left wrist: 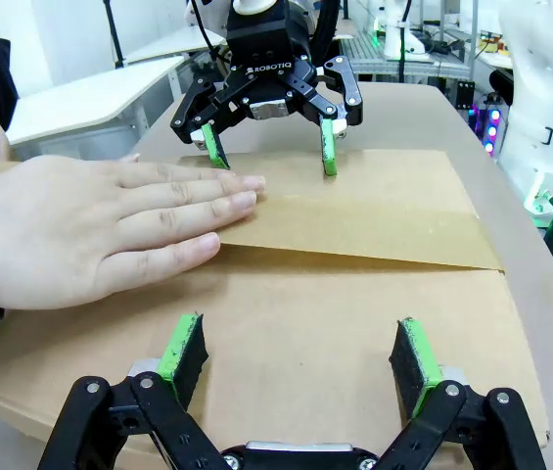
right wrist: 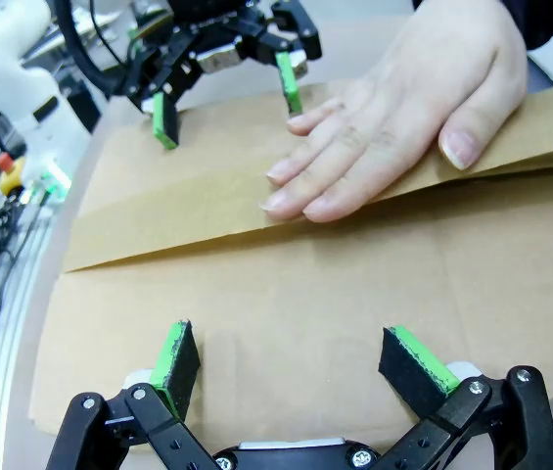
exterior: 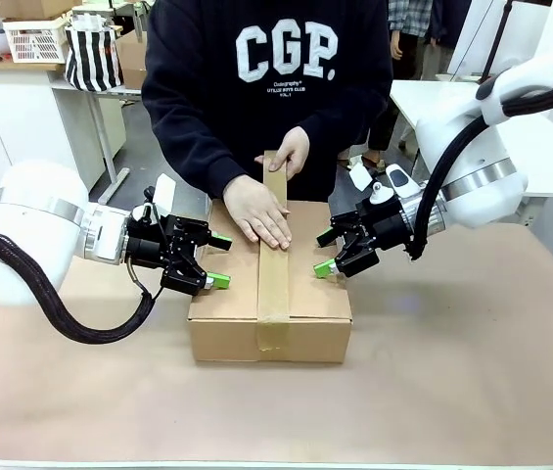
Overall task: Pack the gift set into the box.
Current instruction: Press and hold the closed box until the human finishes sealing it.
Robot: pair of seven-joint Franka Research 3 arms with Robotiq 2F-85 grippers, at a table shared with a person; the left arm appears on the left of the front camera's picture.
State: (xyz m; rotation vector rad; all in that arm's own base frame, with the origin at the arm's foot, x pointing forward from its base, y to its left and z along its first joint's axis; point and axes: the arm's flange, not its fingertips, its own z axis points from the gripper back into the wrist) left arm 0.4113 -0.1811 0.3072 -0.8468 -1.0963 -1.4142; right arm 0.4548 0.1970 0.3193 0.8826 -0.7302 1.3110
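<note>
Box point(exterior: 300, 304) on counter point(exterior: 452, 392), flaps shut; person's hand point(exterior: 256, 211) smoothing tape strip point(exterior: 274, 274) along seam. Gift set presumably inside, hidden from you. Left end effector point(exterior: 217, 260) and right end effector point(exterior: 327, 251) both spread, fingertips at lid. Packing nearly done; sealing left.

Black-and-white striped bag point(exterior: 93, 57) beside a white basket point(exterior: 36, 40) on the far counter point(exterior: 22, 83).

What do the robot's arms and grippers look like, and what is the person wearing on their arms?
Both arms are white with silver joint rings and black ribbed cable hoses. The left gripper and right gripper are black, two-fingered, with green pads; the right gripper carries white ROBOTIQ lettering in the left wrist view. The person's sleeves are dark navy, part of a sweatshirt with white letters.
</note>
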